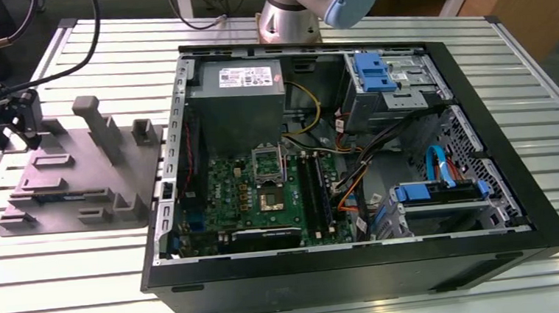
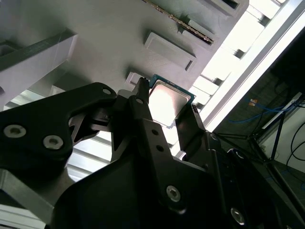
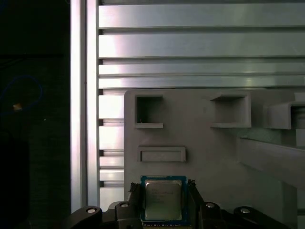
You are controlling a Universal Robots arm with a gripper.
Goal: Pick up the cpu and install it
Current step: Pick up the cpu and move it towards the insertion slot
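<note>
the exterior view takes in the open computer case (image 1: 366,268) on the slatted table (image 1: 91,288), the grey tray (image 1: 76,207) to its left, and my gripper (image 1: 27,141) over the tray's far left end. both wrist views add the close detail: my jaws narrow, pinching the cpu (image 3: 163,200) (image 2: 167,101) by two opposite edges, over the tray's flat surface.

You have a cpu (image 3: 163,200) with a silver-grey top and teal rim; the jaws are black, the tray (image 3: 205,143) plain grey, the tabletop (image 3: 190,43) silver with parallel ribs, the motherboard (image 1: 225,197) green.
</note>
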